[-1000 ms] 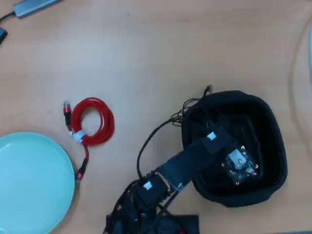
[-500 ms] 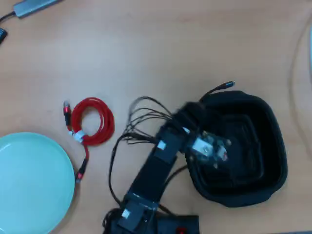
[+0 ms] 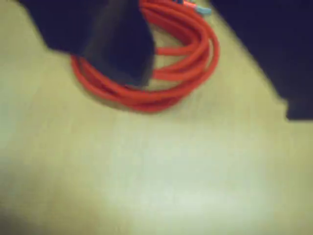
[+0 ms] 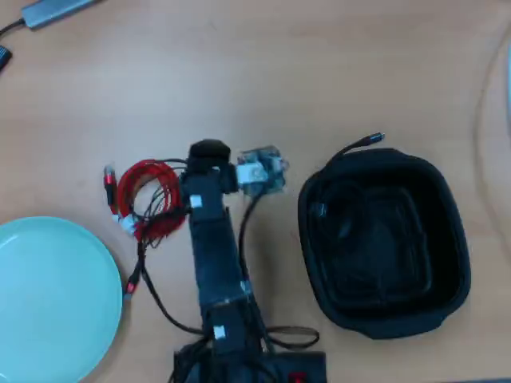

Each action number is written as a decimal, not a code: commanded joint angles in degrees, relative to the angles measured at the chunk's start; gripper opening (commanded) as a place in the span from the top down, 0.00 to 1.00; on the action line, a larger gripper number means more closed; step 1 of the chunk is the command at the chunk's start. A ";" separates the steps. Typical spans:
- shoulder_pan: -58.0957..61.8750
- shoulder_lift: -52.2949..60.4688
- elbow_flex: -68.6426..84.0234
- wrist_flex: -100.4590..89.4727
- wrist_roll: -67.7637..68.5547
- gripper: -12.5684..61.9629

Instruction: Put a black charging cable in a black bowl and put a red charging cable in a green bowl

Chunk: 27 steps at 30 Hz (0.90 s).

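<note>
**Black cable in its bowl; red coil not yet lifted**

In the overhead view the black charging cable (image 4: 351, 207) lies inside the black bowl (image 4: 447, 239), one plug end poking out over the rim at about 12 o'clock. Its dark strands are hard to separate from the dark interior. That half of the task looks finished.

The other half remains. The red charging cable (image 4: 148, 199) sits on the tabletop (image 4: 255, 80), coiled, with its white tie at the coil's 7 o'clock and a plug trailing down toward the green bowl (image 4: 48, 295). The bowl, at the coil's 7 o'clock and near it, is empty.

The arm reaches up from the bottom edge, and the end effector (image 4: 209, 163) hangs just at the coil's 3 o'clock side, over or against its outer loops; from above contact cannot be judged.

In the wrist view the red charging cable (image 3: 161, 73) fills the upper part of the frame. One dark jaw covers the coil's upper left, and a second dark mass stands off at 2 o'clock. The jaws appear spread wide with the coil between them, holding nothing. The picture is blurred.

What is left, by this reading: close on the coil, lift it, and carry it to the green bowl.
</note>
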 commanded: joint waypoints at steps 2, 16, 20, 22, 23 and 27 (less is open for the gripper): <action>-7.56 -6.33 -1.23 -2.37 -1.58 0.44; -24.87 -16.79 -0.97 -1.05 -15.21 0.44; -27.16 -18.81 -0.88 1.85 -16.17 0.44; -27.42 -21.53 -0.44 2.64 -15.21 0.44; -27.42 -23.20 -0.26 2.99 -14.06 0.44; -26.89 -27.42 0.79 5.80 -5.98 0.44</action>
